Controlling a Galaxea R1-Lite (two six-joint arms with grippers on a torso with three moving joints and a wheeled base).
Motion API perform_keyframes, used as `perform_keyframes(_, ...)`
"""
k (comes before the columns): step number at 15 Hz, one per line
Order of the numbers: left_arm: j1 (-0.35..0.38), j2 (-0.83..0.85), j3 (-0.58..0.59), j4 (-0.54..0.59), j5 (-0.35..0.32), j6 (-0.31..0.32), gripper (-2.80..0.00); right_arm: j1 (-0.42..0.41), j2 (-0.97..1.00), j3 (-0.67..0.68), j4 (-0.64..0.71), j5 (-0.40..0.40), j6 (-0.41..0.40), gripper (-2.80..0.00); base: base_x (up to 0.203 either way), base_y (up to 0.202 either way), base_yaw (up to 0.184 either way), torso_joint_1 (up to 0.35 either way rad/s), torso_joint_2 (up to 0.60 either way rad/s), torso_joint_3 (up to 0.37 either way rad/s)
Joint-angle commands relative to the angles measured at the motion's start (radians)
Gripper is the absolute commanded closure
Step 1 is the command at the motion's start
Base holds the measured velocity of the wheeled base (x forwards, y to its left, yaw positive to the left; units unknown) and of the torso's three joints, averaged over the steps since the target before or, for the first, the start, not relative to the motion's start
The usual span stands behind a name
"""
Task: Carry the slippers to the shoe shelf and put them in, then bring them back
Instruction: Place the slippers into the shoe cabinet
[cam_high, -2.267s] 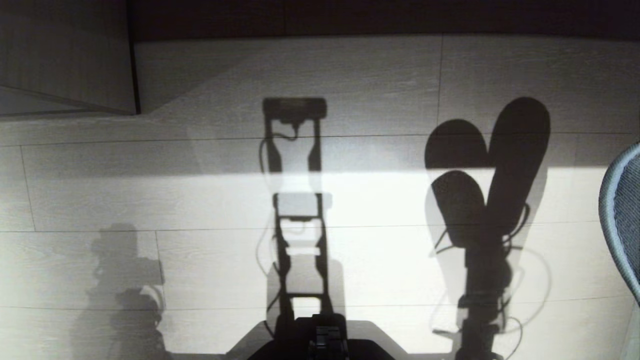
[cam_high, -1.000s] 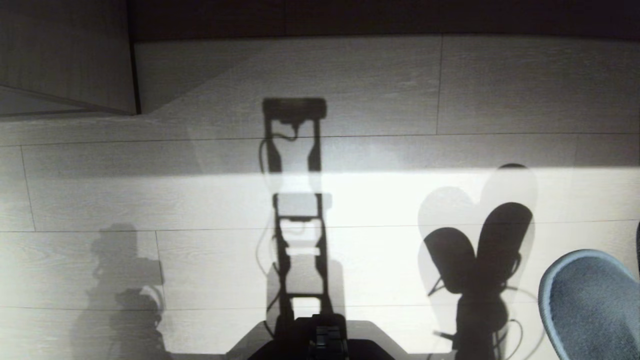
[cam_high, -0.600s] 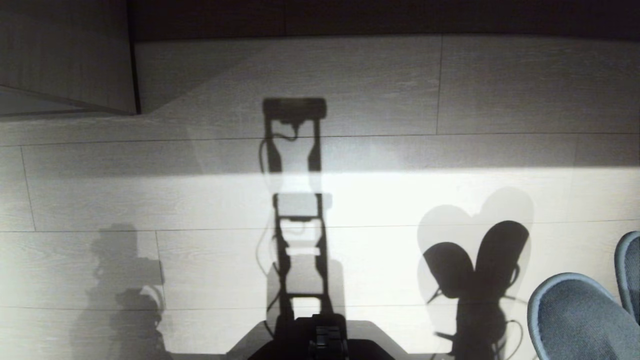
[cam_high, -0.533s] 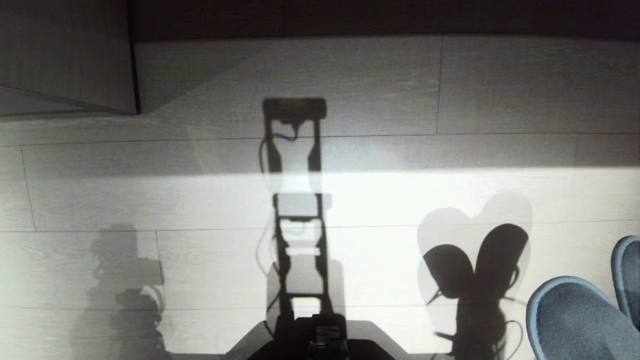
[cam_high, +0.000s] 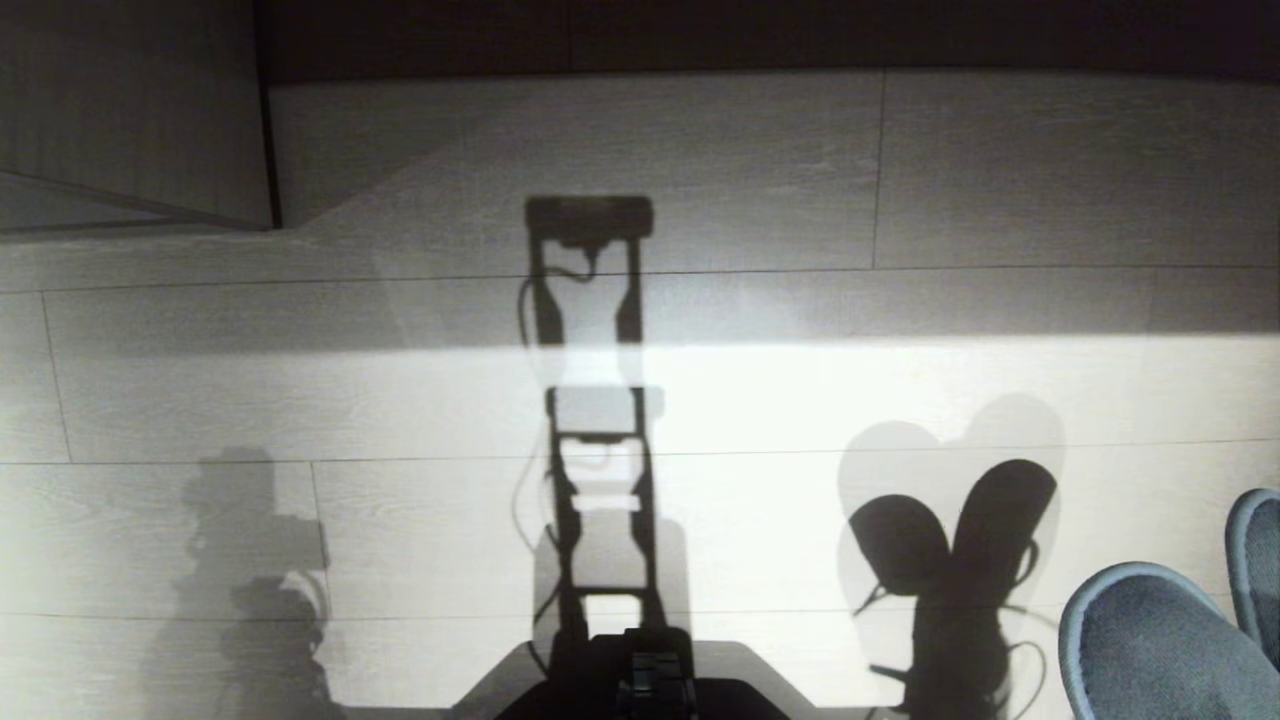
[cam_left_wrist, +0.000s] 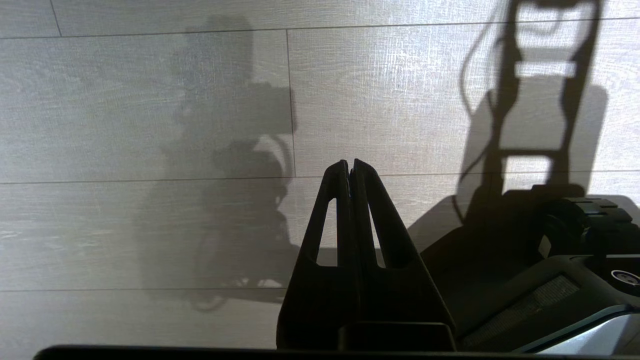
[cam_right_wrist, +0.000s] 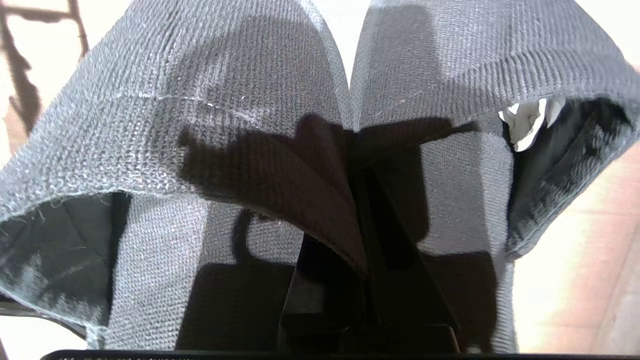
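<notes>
The right gripper (cam_right_wrist: 356, 150) is pinched closed on the pair of slippers (cam_high: 1160, 640), held at the head view's four o'clock above the floor (cam_high: 760, 400); this looks like the carrying step, with driving onward likely next.

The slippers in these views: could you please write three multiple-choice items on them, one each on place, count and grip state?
1. Where do the slippers show in the head view?
A. lower right corner
B. upper left corner
C. centre

2. How many slippers does the right gripper hold?
A. one
B. two
C. three

3. How is the left gripper?
A. shut on a slipper
B. wide open
C. shut and empty

Key:
1 A: their rounded grey-blue toes enter the head view at the lower right, above the pale floor.
2 B: the right wrist view shows two knit uppers side by side, their inner edges pinched together.
3 C: the left wrist view shows the fingers pressed together over bare floor.
</notes>
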Motion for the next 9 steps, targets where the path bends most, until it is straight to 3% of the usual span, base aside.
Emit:
perform_keyframes(1,0.0,0.0,0.0,-0.001,0.0,0.0,0.0,0.001,0.0,0.0,0.044,0.0,-0.003,0.0,0.0,0.0,0.0,0.0,0.0,0.0)
perform_keyframes(9,0.0,0.0,0.0,-0.001,0.0,0.0,0.0,0.001,0.002,0.002,0.044,-0.005,0.007,0.0,0.0,0.0,0.0,0.0,0.0,0.0)
